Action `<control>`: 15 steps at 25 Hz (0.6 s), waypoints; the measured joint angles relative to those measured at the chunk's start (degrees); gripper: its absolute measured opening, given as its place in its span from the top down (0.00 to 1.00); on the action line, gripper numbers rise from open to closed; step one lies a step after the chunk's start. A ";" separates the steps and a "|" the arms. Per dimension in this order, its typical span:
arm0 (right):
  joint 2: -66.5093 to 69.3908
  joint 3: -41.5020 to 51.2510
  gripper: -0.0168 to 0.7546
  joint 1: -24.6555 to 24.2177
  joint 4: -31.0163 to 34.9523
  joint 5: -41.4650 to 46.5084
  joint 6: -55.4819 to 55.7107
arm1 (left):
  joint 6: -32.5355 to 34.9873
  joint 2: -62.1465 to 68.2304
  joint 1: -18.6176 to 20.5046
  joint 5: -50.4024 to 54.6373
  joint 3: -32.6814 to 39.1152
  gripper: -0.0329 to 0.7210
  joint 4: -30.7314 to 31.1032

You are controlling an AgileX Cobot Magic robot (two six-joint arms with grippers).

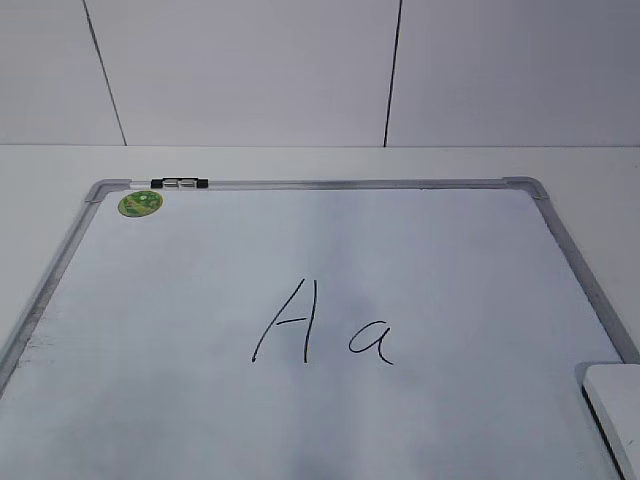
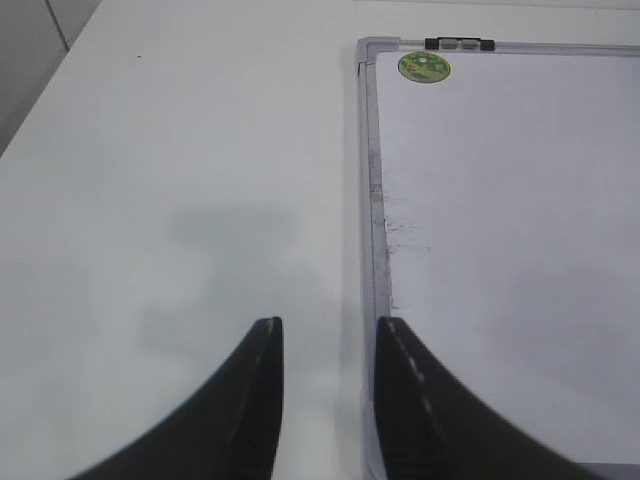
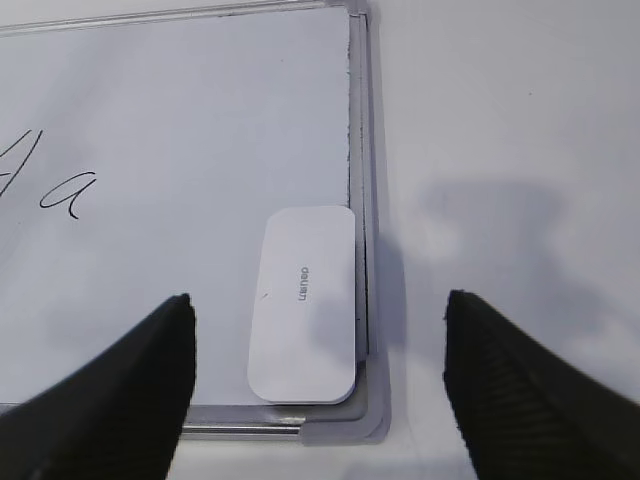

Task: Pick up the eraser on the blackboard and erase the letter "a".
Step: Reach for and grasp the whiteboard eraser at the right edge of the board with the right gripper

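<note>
The blackboard (image 1: 200, 260) is a white board in a grey frame lying flat on the table. A capital "A" (image 1: 285, 320) and the small letter "a" (image 1: 371, 342) are written at its middle; the "a" also shows in the right wrist view (image 3: 68, 194). The white eraser (image 3: 305, 303) lies flat in the board's near right corner, its edge visible in the exterior view (image 1: 615, 410). My right gripper (image 3: 318, 305) is open wide above the eraser, fingers on either side, not touching it. My left gripper (image 2: 328, 330) is open and empty over the board's left frame edge (image 2: 372, 200).
A black-and-clear marker pen (image 1: 180, 183) lies on the board's far frame beside a round green sticker (image 1: 141, 203). White table (image 2: 180, 180) surrounds the board, and a panelled wall stands behind.
</note>
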 joint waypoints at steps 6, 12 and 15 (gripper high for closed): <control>0.00 0.00 0.21 0.00 0.00 0.00 0.00 | 0.00 0.00 0.00 0.00 0.00 0.64 0.00; 0.00 0.00 0.21 0.00 0.00 0.00 0.00 | 0.00 0.00 0.00 0.00 0.00 0.64 0.00; 0.00 0.00 0.21 0.00 0.00 0.00 0.00 | 0.00 0.00 0.00 0.00 0.00 0.64 0.00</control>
